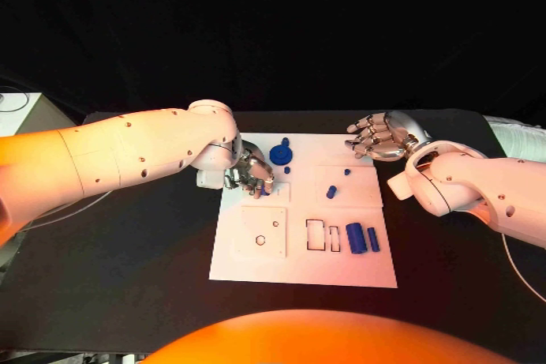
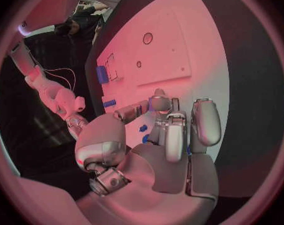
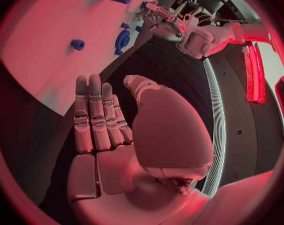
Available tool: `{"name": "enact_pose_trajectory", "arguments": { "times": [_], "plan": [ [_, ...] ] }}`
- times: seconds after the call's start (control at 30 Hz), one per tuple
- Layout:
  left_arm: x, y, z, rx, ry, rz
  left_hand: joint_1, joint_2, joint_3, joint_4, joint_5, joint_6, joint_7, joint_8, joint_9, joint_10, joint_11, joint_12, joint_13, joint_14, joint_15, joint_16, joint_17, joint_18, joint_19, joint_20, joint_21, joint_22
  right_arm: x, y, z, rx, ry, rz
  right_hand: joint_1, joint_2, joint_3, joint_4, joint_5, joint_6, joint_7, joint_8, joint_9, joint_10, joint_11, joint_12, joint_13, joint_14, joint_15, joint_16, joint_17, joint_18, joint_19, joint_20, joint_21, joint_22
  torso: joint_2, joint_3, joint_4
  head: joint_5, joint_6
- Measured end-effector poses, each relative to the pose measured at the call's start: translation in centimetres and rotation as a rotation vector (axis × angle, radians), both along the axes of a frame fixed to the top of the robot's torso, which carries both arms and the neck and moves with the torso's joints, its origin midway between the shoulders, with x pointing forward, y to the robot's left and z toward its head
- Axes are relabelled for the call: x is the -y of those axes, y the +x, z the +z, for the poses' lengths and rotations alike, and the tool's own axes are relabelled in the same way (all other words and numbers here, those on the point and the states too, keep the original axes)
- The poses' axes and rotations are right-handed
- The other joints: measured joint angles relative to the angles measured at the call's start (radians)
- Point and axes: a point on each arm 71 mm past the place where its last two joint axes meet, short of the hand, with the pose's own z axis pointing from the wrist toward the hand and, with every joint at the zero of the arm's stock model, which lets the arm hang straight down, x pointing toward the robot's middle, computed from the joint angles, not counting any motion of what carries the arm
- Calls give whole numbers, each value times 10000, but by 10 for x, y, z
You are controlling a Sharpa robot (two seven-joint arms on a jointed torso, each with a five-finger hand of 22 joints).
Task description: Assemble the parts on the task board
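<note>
Nearest, two blue bars point(image 1: 363, 238) lie unplaced at five o'clock on the task board point(image 1: 342, 273); a part at eleven o'clock is between the left hand's fingers, right hand point(image 1: 380, 136) released.

Black table point(image 1: 136, 253), white task board point(image 1: 301, 269) lying flat at its middle, cable point(image 1: 69, 208) trailing near the left edge.

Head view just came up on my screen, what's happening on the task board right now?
The left robot hand is down over the upper left of the white task board, fingertips above the surface; whether it holds a part is unclear. The right robot hand hovers by the board's upper right corner, holding nothing. Blue parts lie loose: a round piece up top, two bars lower right.
</note>
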Motion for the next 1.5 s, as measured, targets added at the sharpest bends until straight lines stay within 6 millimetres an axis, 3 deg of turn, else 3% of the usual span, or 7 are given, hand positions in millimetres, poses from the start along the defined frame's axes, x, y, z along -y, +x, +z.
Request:
{"name": "enact_pose_trajectory", "arguments": {
  "times": [0.47, 0.87, 1.5],
  "plan": [
    [-1, 3, -1, -163, -39, 72, 27, -27, -1, -1, 2, 116, -13, -63, 44, 68, -34, 70, 107, 5, 1, 0, 0, 1, 0, 0, 38, 0, -1, 0, 0, 33, 24, 45, 0, 0, 0, 0, 0, -31, 31, 0, 0, -17, -17, 0, -8, 0, 0, 0, 6, 0, 0, 0, 0, -8, 5, 18, -8, 4, 0],
    [5, 9, -1, -341, 105, 35, 62, -62, -15, -15, 378, 185, -44, -62, 62, 126, -95, 66, 106, 74, 41, 1, 0, 0, -1, 1, 37, 8, -3, 0, 0, 79, 55, 112, 0, 0, 0, 0, 0, -31, 31, 0, -3, -31, -31, 0, -13, 0, 0, 0, 5, 0, 0, 0, 0, -10, -6, 18, -1, 24, 0],
    [15, 21, -2, -1027, 478, -268, 36, -36, -31, -31, 398, 307, -165, -63, 50, 233, -166, 44, 118, 111, 78, 1, 0, 1, 36, -36, 37, 6, -5, -1, 1, 103, 93, 187, 0, 0, 0, 0, -1, -31, 31, 0, -8, -30, -31, 0, -12, -37, 36, -38, 14, 0, 0, 0, 0, -9, -3, 19, -8, 11, 0]
  ]
}}
